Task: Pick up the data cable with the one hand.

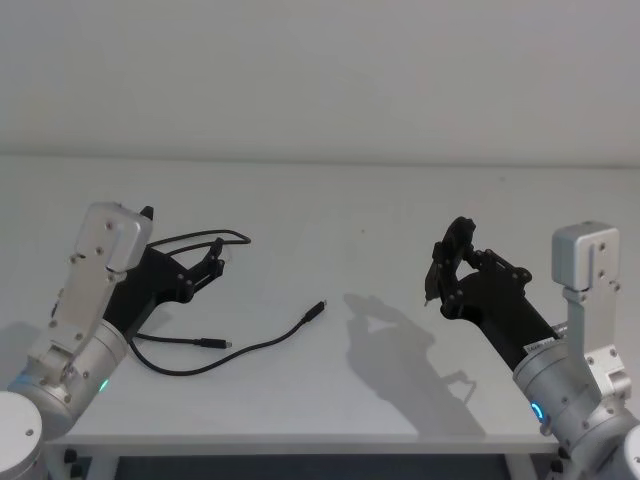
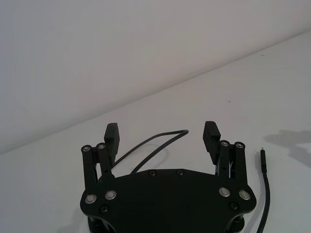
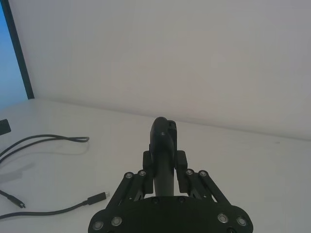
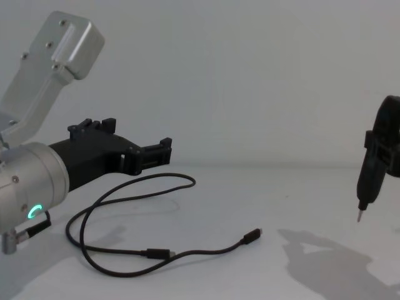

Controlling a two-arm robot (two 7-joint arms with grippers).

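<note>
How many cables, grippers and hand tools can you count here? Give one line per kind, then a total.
Cables: 1, the data cable.
Grippers: 2, the left gripper open, the right gripper shut.
Tools: 1, the pointed tool held by the right gripper.
Total: 4.

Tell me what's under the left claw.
The data cable loops on the table beneath the open left claw. Where the cable runs back under the claw's body and arm, it is covered.

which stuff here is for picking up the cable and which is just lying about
For the job: data cable; left tool, open, near its loop.
Not for it: right tool, shut on a pointed-tip driver; white table.
</note>
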